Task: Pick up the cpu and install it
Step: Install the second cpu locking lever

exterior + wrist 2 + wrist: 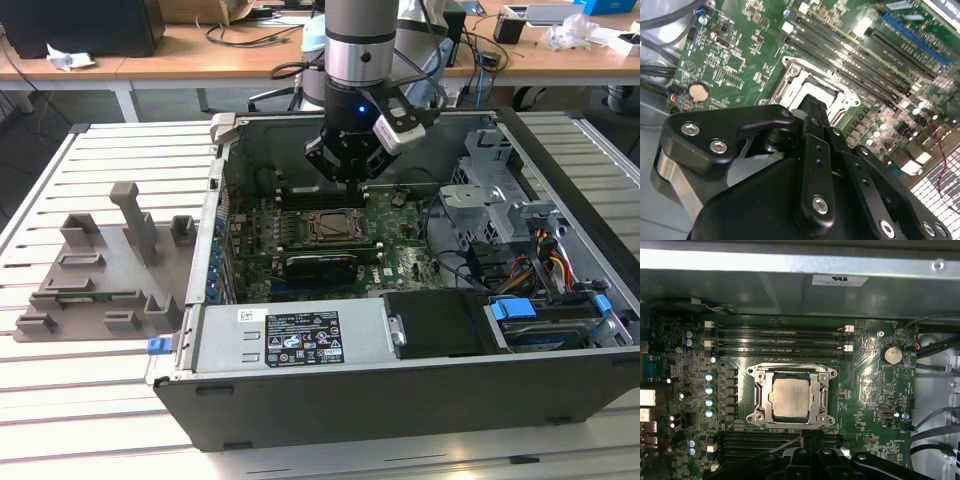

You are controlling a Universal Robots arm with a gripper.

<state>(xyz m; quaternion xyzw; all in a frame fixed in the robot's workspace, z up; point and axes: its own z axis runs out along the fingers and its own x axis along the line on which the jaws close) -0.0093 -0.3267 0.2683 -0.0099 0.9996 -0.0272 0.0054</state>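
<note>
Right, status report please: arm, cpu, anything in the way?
Gripper above the motherboard, beside the socket. Cpu seated in socket. Nothing over it.

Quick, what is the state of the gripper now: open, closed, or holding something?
Gripper: closed, holding nothing; it hangs above the socket, and the cpu sits in the socket, not held.

the exterior view looks down from high in front of the open grey metal computer case [400, 400]; both wrist views look closely down at its green motherboard [865, 390].
</note>
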